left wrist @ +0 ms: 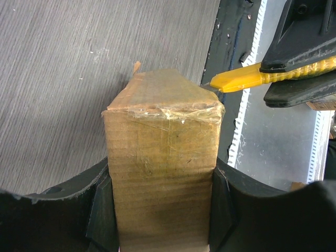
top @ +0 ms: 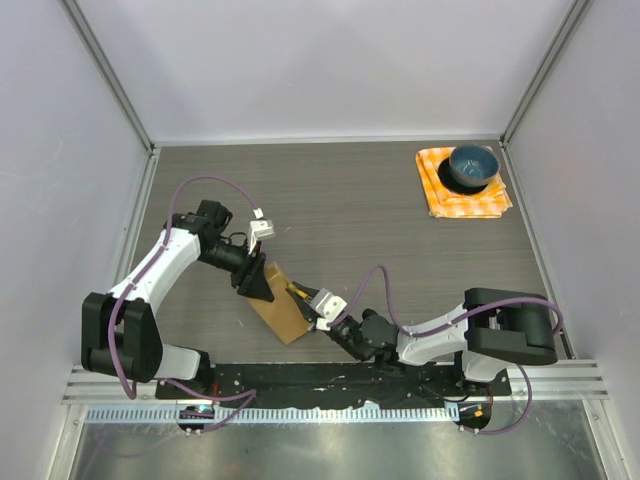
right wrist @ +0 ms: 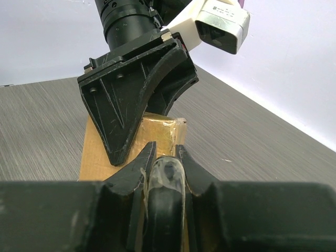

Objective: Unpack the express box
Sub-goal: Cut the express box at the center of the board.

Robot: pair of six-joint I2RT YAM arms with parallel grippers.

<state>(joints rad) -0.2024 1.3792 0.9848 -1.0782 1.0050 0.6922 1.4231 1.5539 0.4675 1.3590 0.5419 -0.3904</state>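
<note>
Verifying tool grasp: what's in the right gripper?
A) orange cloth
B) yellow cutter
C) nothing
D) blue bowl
B: the right gripper is shut on the yellow cutter, whose tip is at the taped end of the box clamped by the left gripper.

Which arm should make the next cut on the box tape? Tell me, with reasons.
Right. The right end effector grips the yellow knife, blade tip at the taped end of the express box. The left end effector is clamped on the box, steadying it, so it is occupied.
</note>
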